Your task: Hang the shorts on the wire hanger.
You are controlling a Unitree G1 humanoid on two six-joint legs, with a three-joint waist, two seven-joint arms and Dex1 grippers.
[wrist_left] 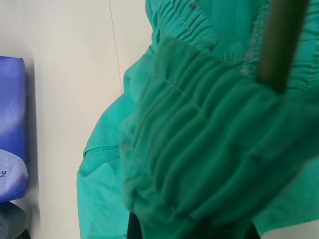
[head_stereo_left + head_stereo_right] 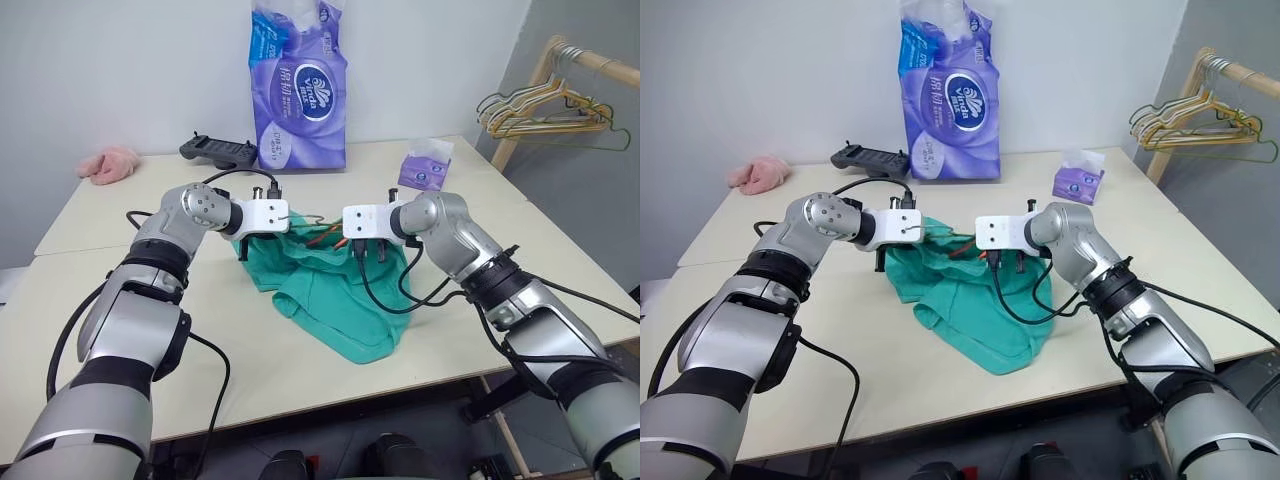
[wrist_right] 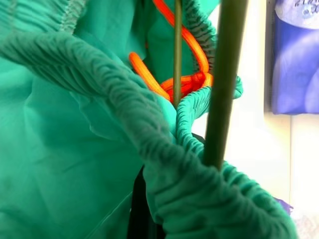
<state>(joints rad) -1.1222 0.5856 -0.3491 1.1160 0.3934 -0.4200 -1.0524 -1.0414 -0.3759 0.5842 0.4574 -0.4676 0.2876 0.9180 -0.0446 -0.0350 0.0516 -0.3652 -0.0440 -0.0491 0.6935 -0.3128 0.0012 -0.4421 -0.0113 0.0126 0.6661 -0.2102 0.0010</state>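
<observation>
The teal-green shorts (image 2: 340, 300) lie crumpled in the middle of the table, waistband raised toward the far side. My left gripper (image 2: 258, 244) is shut on the left end of the gathered waistband (image 1: 199, 149). My right gripper (image 2: 370, 255) is shut on the right end of the waistband (image 3: 199, 189). An olive-grey bar of the wire hanger (image 3: 224, 74) runs down into the fabric by the right gripper's fingers, and another bar of the hanger (image 1: 280, 40) crosses the left wrist view. An orange drawstring (image 3: 189, 74) loops inside the waistband opening. Most of the hanger is hidden by cloth.
A tall purple tissue pack (image 2: 298, 90) stands at the back, a black controller (image 2: 218, 150) left of it and a small purple tissue box (image 2: 425, 170) to the right. A pink cloth lump (image 2: 110, 163) lies far left. A wooden rack with several hangers (image 2: 550, 105) stands beyond the right edge.
</observation>
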